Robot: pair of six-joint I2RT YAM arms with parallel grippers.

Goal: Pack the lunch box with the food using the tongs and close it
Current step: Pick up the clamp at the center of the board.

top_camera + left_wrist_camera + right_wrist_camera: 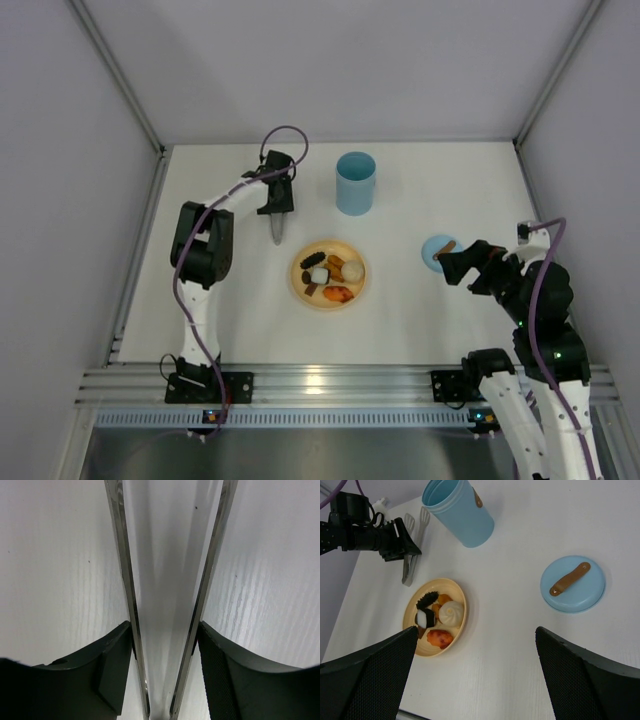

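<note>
Low on the right of the overhead view, the right claw (452, 266) hangs spread wide and holds nothing, its tips at the near edge of a flat blue lid (432, 248) with a brown tab. At the centre of the white table (420, 320) sits a yellow plate (297, 283) carrying the food (330, 272), apart from both claws. Up and left of the plate lie the tongs (277, 232), joined end toward the plate. The left claw (277, 203) pinches them, one finger (112, 675) pressed against the outside of each metal arm. Farthest, upper centre, the lunch box (355, 185) stands upright and open, just right of that claw.
</note>
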